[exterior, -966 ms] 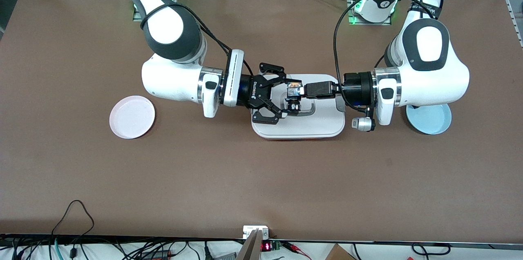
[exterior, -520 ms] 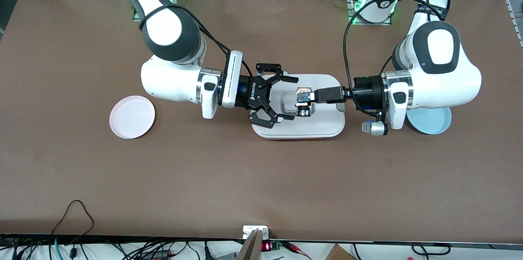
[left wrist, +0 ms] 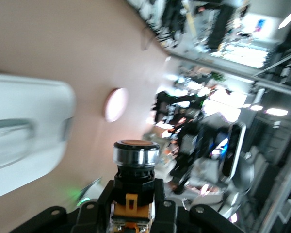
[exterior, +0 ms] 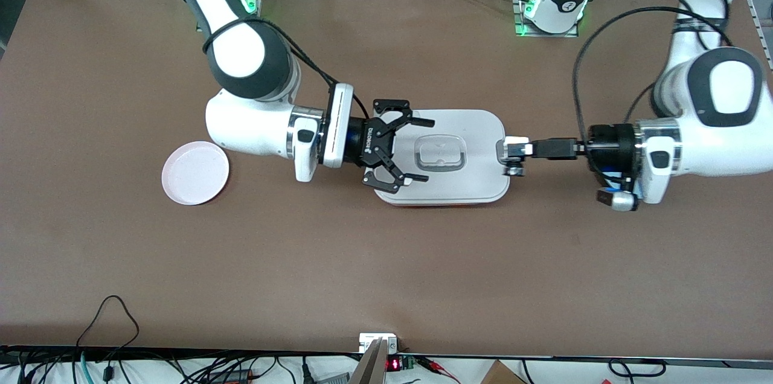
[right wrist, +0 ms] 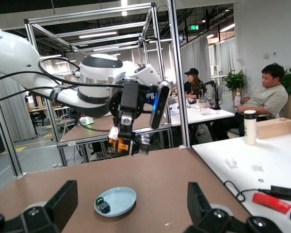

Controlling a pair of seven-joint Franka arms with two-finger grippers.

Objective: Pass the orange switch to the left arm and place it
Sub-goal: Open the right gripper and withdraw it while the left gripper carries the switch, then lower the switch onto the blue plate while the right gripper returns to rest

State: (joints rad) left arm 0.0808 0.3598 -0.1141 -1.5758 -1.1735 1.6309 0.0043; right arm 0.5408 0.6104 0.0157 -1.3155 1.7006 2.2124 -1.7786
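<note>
My left gripper (exterior: pixel 512 154) is shut on the orange switch (exterior: pixel 514 168) and holds it in the air over the edge of the white box (exterior: pixel 471 182) at the left arm's end. In the left wrist view the switch (left wrist: pixel 136 154) stands between the fingers (left wrist: pixel 159 199), round end outward, orange body in the grip. My right gripper (exterior: pixel 423 151) is open and empty over the box's end toward the right arm. The right wrist view shows the switch (right wrist: pixel 119 144) held by the left gripper, well apart from the open right fingers (right wrist: pixel 63 199).
A pink plate (exterior: pixel 195 172) lies on the table toward the right arm's end. A light blue plate (right wrist: pixel 115 201) holding a small black-and-blue component with a green knob (right wrist: pixel 103 206) lies under the left arm, hidden in the front view.
The left arm has drawn back toward its own end with the switch, from over the box's handle to over its edge. The right gripper opened wider and shifted slightly.
</note>
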